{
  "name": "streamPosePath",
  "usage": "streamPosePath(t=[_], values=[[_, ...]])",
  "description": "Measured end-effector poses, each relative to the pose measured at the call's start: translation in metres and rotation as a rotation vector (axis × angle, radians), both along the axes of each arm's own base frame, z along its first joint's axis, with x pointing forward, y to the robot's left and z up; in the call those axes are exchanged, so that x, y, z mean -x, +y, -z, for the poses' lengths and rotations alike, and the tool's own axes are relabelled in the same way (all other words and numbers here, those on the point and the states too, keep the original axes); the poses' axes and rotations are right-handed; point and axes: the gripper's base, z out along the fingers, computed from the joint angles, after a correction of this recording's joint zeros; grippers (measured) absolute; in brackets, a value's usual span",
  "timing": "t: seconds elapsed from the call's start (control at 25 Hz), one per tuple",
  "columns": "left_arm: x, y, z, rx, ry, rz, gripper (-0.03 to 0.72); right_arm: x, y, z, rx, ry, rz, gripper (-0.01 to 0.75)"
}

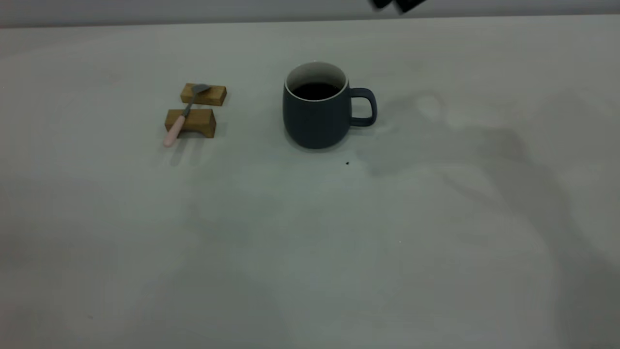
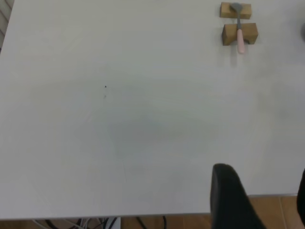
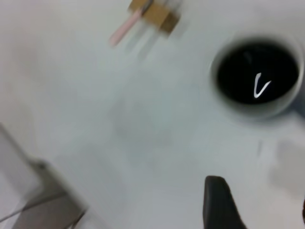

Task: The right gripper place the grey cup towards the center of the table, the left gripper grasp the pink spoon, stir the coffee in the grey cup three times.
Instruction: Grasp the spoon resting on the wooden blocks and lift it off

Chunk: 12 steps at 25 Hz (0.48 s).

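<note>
**Standing free near table centre: grey cup with coffee, both grippers clear of it**

Standing upright on the table (image 1: 310,252), the grey cup (image 1: 315,114) is sitting roughly at mid-width and toward the far half of the surface in the exterior view; its loop handle is pointing toward the right arm's side; nothing is touching it. The coffee (image 1: 315,90) is lying dark and round inside the white interior, well below the rim; from the right wrist view the same liquid (image 3: 257,74) is showing a bright curved glint.

A tiny dark speck (image 1: 347,163) is lying on the table just in front of the cup, apart from it.

The pink spoon (image 1: 183,116) is resting well apart from the cup, on the left arm's side, bridging two small wooden blocks (image 1: 196,109); its grey bowl is lying on the farther block and its pink handle is overhanging the nearer one, tip sloping toward the table; the left wrist view is showing the same arrangement (image 2: 239,28).

The right gripper (image 1: 397,5) is hanging above the far edge of the table, beyond the cup and clear of it; its fingers are spread apart. The left gripper (image 2: 259,200) is hovering over the near table edge, far from the spoon, holding nothing; its fingers are spread apart.
</note>
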Motion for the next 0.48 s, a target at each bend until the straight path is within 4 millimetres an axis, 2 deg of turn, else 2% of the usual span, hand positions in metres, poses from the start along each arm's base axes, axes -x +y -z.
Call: streamPosePath(t=[0.08,0.24,0.4,0.48], values=[[0.0,0.0,0.0,0.0,0.0,0.0,0.415,0.027,-0.014,-0.027,0.095,0.044,0.065,0.452],[0.0,0.0,0.0,0.0,0.0,0.0,0.415,0.089,-0.053,-0.051,0.342,0.128,0.27,0.452],[0.0,0.0,0.0,0.0,0.0,0.0,0.415,0.156,-0.09,-0.059,0.531,0.191,0.448,0.452],[0.0,0.0,0.0,0.0,0.0,0.0,0.415,0.185,-0.105,-0.06,0.561,0.199,0.501,0.452]])
